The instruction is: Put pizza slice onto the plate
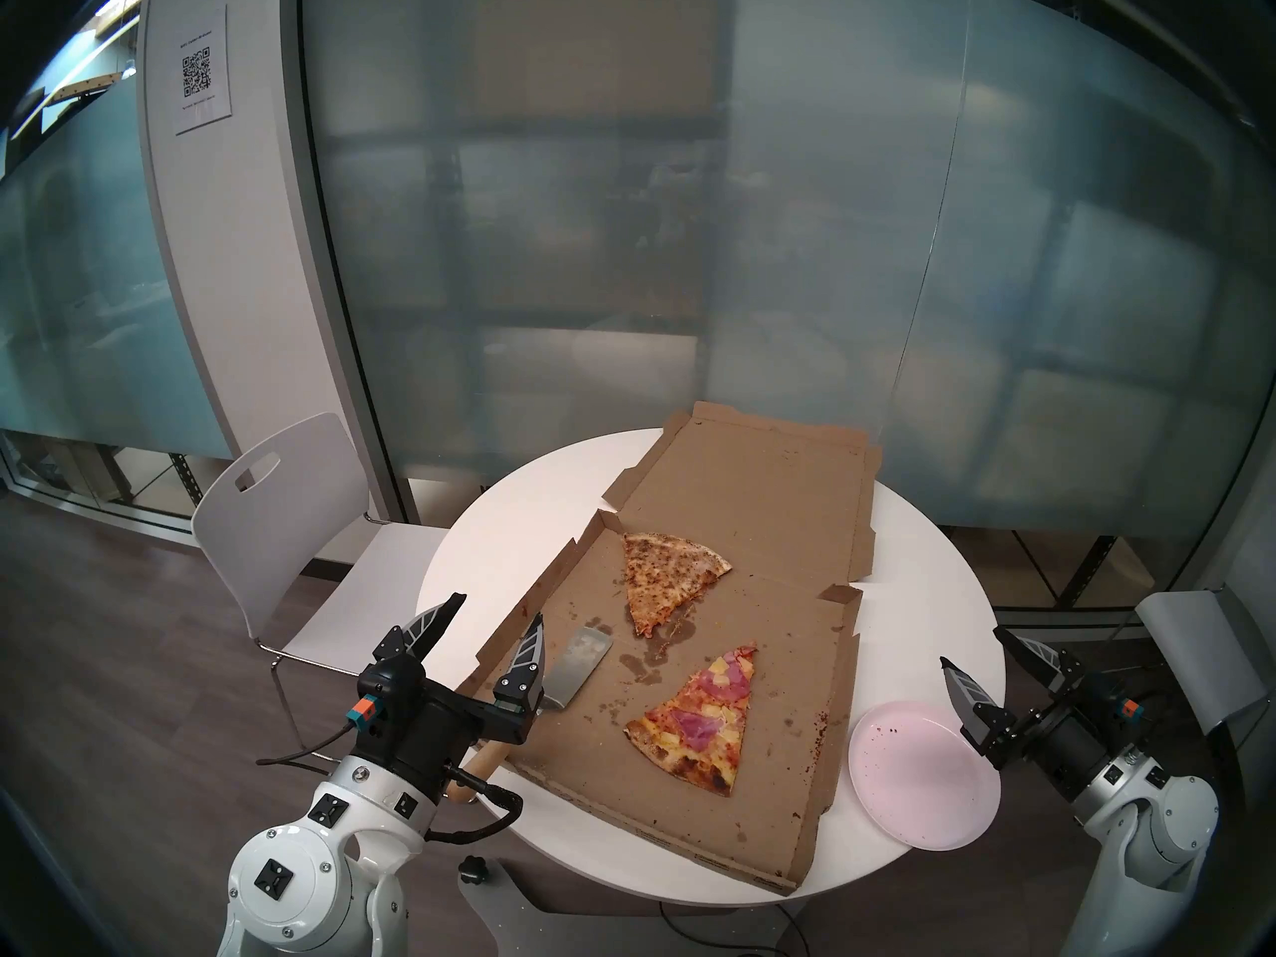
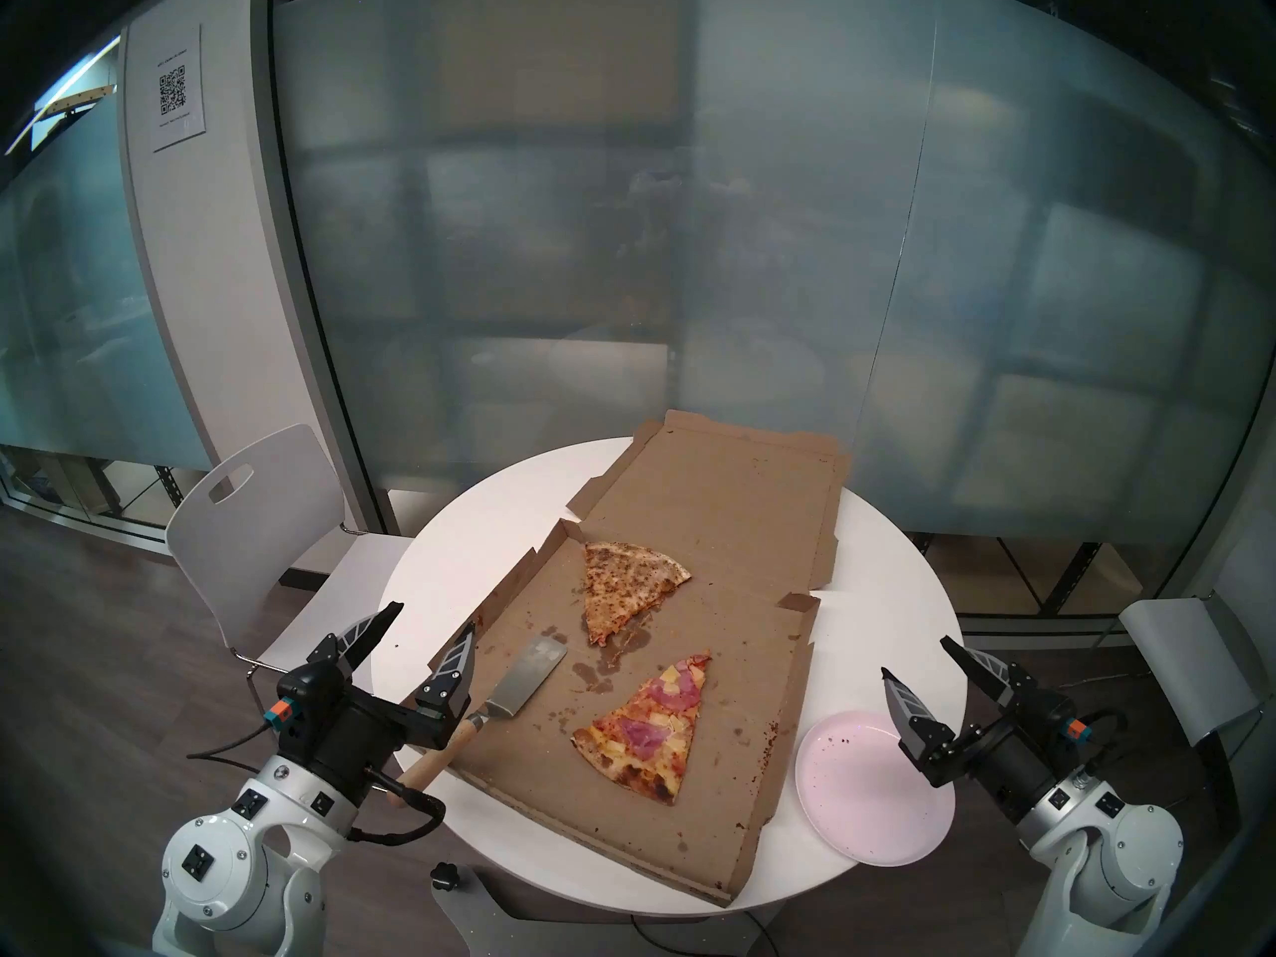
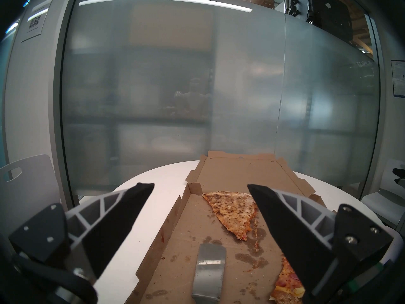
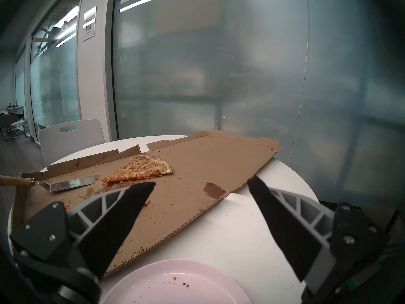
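Left gripper (image 1: 498, 607) fingers spread over spatula (image 1: 576, 667), right gripper (image 1: 970, 643) likewise beside plate (image 1: 918, 790)

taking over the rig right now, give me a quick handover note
Left gripper: open, empty, above the wooden-handled metal spatula lying in the open cardboard pizza box.
Right gripper: open, empty, by the round pale pink plate.
Ham-and-pineapple pizza slice: in the box, untouched.
Plate holds only crumbs, on the white round table right of the box.
Done: nothing.
Left: lift slice, set it on plate.
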### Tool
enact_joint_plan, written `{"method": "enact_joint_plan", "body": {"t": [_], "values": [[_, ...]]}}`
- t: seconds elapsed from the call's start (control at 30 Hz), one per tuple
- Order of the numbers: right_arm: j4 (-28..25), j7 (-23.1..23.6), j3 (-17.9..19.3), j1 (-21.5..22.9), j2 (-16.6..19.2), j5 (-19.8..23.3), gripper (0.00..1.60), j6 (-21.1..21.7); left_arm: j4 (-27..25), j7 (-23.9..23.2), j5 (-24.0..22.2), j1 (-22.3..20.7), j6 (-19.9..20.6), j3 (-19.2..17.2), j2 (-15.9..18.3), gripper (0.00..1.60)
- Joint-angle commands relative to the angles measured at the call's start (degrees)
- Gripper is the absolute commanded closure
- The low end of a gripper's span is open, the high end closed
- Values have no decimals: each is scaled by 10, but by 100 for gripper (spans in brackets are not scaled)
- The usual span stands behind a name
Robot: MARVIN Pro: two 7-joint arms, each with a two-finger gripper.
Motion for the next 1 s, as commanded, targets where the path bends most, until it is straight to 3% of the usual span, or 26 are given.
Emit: {"method": "enact_joint_plan", "body": {"t": [0.0, 0.2, 0.43, 0.87, 0.97], "values": [[-8, 0, -1, 3, -1, 2, 0, 0, -35, -40, -13, 11, 45, -25, 39, 0], [-8, 1, -1, 4, -1, 2, 0, 0, -62, -84, -25, 15, 99, -66, 70, 0], [-8, 1, 0, 5, -2, 1, 0, 0, -60, -135, -5, 42, 102, -101, 112, 0], [-8, 3, 1, 6, -3, 0, 0, 1, -7, -172, 43, 27, 96, -105, 148, 0], [-8, 3, 1, 6, -4, -1, 0, 1, 4, -183, 56, 6, 118, -97, 163, 0]]}}
